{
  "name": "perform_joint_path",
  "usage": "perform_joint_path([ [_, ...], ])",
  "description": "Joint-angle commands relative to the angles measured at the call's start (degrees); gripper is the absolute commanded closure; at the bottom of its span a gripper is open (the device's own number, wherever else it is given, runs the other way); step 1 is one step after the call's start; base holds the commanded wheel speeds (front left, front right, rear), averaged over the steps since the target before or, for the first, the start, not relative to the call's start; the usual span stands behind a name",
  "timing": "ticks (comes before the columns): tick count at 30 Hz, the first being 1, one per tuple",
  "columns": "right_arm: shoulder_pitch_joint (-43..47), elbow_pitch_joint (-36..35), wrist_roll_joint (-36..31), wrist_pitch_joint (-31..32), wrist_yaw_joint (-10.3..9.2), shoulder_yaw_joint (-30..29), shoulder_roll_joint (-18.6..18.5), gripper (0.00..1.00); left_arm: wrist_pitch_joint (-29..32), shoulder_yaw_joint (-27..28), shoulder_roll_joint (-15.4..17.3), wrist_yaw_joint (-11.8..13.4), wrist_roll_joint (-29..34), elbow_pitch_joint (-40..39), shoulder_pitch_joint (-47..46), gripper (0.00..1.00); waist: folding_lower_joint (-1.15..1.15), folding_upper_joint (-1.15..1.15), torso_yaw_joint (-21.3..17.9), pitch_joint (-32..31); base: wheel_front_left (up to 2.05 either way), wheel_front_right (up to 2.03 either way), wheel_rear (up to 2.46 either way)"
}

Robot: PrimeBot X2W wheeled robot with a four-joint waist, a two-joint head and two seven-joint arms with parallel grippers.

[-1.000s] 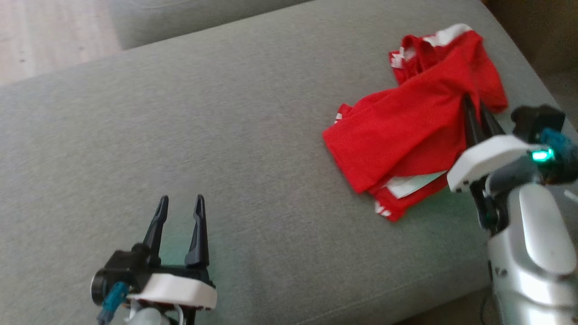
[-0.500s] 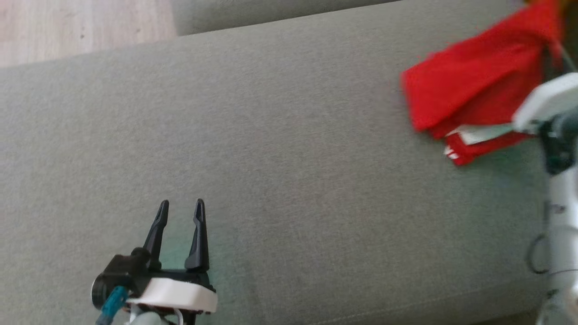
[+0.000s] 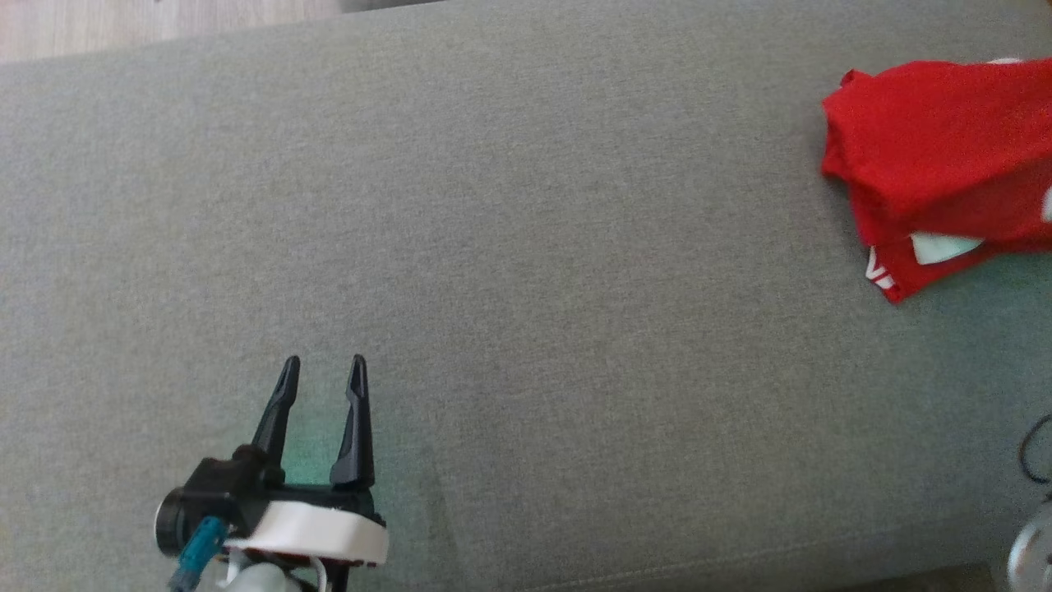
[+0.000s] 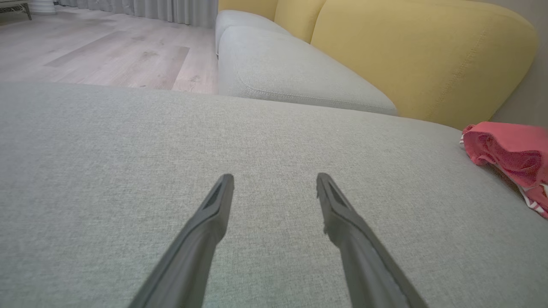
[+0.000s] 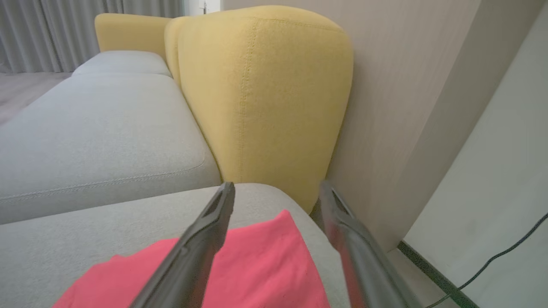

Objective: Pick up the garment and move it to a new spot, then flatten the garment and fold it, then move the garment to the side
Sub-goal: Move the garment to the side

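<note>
Red garment (image 3: 937,148) on grey cushion (image 3: 493,247) (right end)

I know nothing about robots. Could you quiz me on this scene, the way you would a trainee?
1. True or false: the left gripper is holding the red garment.
2. What colour are the sofa's back cushions? A) yellow B) blue C) brown
3. Fill in the blank: the right gripper has its two fingers standing ____, with nothing clamped between them.

Key: 1 false, as it is open over the bare grey seat, far from the garment. 2 A. 3 apart.
</note>
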Motion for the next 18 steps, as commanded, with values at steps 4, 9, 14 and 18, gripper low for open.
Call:
perform_joint_path([
  [4,-1.53,1.15,-0.68,-3.7,0.37,2.65,1.69,0.0,0.29,1.97,1.48,0.62,0.17,-2.18,-1.95,0.0,0.0,0.0,-1.19,-1.5,0.0,0.0,0.0],
  [9,-0.58,0.9,0.52,-6.51,0.37,6.66,3.32,0.0,0.07,2.34,1.45,0.89,-0.2,-2.19,-1.55,0.0,0.0,0.0,-1.83,-3.95,0.0,0.0,0.0],
  [14,3.9,-2.22,3.41,-8.01,0.37,12.17,6.09,0.0,-0.64,3.56,0.73,1.17,-1.39,-1.87,-0.15,0.0,0.0,0.0,-1.39,-7.83,0.0,0.0,0.0],
  [18,8.75,-5.15,5.78,-8.3,0.37,15.77,7.68,0.0,-1.05,4.45,0.05,1.22,-2.3,-1.7,1.13,0.0,0.0,0.0,-0.65,-10.36,0.0,0.0,0.0],
])
